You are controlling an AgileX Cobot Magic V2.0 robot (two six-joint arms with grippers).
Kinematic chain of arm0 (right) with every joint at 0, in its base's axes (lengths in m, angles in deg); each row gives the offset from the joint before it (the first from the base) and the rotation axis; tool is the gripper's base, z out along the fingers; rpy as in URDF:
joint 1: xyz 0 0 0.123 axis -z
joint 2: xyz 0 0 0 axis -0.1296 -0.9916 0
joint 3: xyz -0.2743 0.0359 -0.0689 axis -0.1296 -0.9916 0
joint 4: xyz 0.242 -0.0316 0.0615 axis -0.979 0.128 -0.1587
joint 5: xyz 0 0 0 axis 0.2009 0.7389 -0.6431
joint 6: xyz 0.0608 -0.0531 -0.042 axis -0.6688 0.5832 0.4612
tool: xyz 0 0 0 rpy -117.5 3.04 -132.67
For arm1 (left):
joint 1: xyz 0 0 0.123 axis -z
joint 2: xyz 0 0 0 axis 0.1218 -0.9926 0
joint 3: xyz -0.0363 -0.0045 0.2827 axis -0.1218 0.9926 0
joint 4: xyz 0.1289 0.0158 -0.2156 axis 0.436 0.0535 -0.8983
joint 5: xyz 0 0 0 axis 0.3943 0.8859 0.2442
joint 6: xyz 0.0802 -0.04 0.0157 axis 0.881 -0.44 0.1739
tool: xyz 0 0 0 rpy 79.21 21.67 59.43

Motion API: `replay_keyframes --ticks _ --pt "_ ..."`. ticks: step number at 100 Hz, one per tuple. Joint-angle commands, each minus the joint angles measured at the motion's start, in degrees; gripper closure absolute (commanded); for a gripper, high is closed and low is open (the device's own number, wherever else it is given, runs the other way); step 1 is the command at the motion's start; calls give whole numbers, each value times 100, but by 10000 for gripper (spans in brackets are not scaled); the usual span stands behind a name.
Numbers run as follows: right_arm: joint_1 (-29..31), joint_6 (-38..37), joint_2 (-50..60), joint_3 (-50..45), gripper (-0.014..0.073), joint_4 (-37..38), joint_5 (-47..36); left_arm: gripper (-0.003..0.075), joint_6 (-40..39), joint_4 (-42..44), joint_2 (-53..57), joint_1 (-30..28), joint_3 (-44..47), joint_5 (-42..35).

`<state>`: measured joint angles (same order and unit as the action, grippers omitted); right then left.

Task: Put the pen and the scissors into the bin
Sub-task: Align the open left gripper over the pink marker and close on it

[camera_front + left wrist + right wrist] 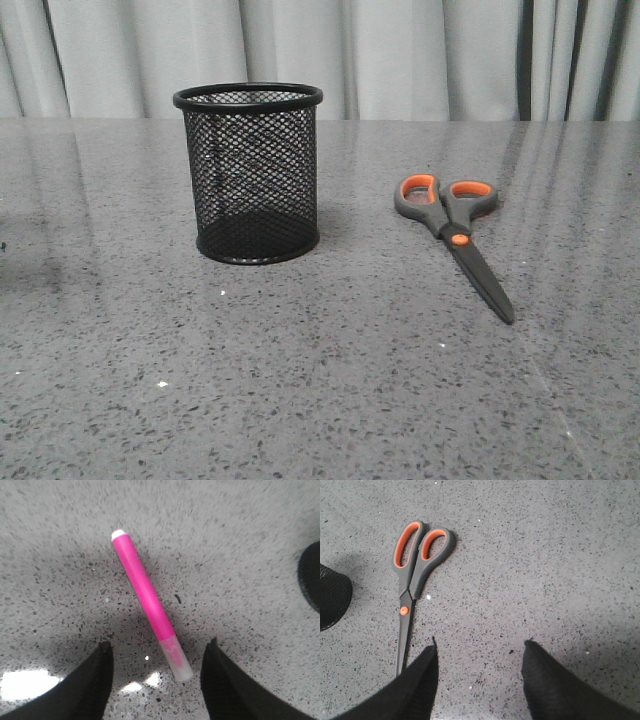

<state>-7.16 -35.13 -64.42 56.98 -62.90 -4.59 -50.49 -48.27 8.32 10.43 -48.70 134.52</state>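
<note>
One pen (148, 601) lies flat on the speckled grey desk (300, 380), running from the upper left toward the lower middle of the left wrist view, its white tip at the top and its pale, translucent end just between the two dark fingers of the left pincer (156, 680), which stands wide and holds nothing. The pen looks like a light, stiff plastic barrel, smooth and likely to roll or slip on so glossy a surface, so I judge the safest hold is across the pink body near its middle, fingers square to its length. One pair of scissors (455, 232) lies closed and flat at the right of the front view, handles toward the back, blades pointing to the lower right; they look rigid, somewhat heavier than the pen, and very low to the desk. The neck near the orange pivot, or the thicker handle loops, seems the best place to grip, since the thin blades give little to hold. The right pincer (480, 680) is also wide and empty, the scissors lying to its left in that view. One bin (250, 172) stands upright at the centre left of the front view, empty as far as the mesh shows, light and easily tipped.
</note>
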Motion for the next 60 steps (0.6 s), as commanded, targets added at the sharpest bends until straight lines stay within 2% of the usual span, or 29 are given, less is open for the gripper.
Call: replay_keyframes --ticks 1,22,35,60 --pt "36 122 -27 191 250 -42 -264 354 0 -138 -344 -14 -422 49" --pt "36 145 -27 191 250 -42 -264 354 0 -147 -1089 -2 -862 220" --pt "36 178 -27 191 250 -42 -273 354 0 -102 -1385 218 -985 214" --pt "36 178 -27 191 250 -42 -273 354 -313 616 -1716 525 -995 104"
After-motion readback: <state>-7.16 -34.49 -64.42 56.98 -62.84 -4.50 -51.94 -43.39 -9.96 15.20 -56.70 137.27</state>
